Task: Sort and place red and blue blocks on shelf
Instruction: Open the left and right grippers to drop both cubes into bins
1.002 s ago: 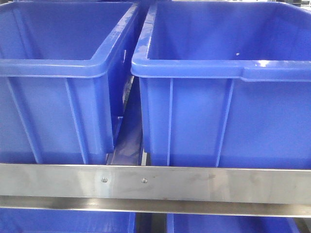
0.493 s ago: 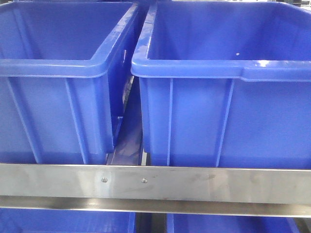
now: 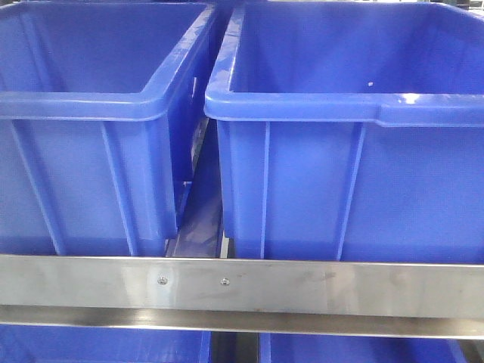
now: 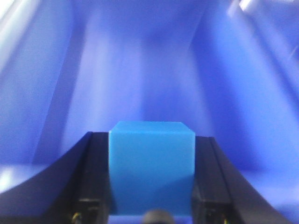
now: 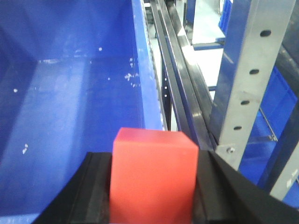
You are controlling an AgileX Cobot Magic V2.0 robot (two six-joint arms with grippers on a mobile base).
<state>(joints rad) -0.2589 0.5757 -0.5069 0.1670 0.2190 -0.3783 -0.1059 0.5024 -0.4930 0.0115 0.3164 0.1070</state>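
Note:
In the left wrist view the blue block is clamped between the black fingers of my left gripper, held in front of a blue tub. The right wrist view shows the red block pinched between the black fingers of my right gripper, over the inside of another blue tub near its right wall. The shelf's brushed-metal front rail with two small screws runs across the bottom of the front view. Neither gripper nor block appears in the front view.
Two large blue tubs stand side by side on the shelf with a narrow gap between them. More blue tubs sit on the level below. A perforated steel upright and rails stand right of the right tub.

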